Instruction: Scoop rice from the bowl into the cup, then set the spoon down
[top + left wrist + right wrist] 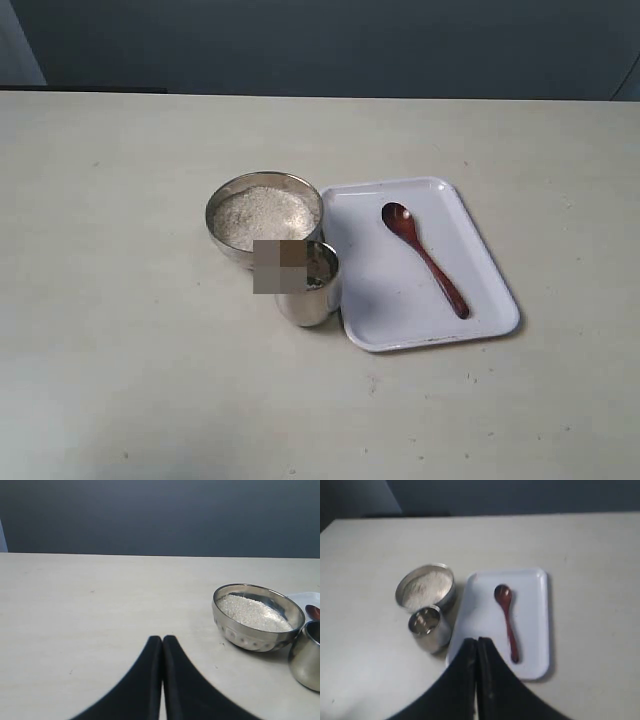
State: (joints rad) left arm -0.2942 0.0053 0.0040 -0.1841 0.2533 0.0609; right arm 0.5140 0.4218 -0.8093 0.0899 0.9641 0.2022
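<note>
The steel bowl holds white rice. Touching its near side stands the small steel cup. The reddish-brown wooden spoon lies flat on a white tray; only its tip shows in the left wrist view. My left gripper is shut and empty, high over the table, well short of the bowl. My right gripper is shut and empty, high up and short of the tray. Neither gripper appears in the exterior view.
The pale tabletop stretches around the bowl, cup and tray. A dark wall runs behind the table's far edge. A blurred square patch covers part of the cup in the exterior view.
</note>
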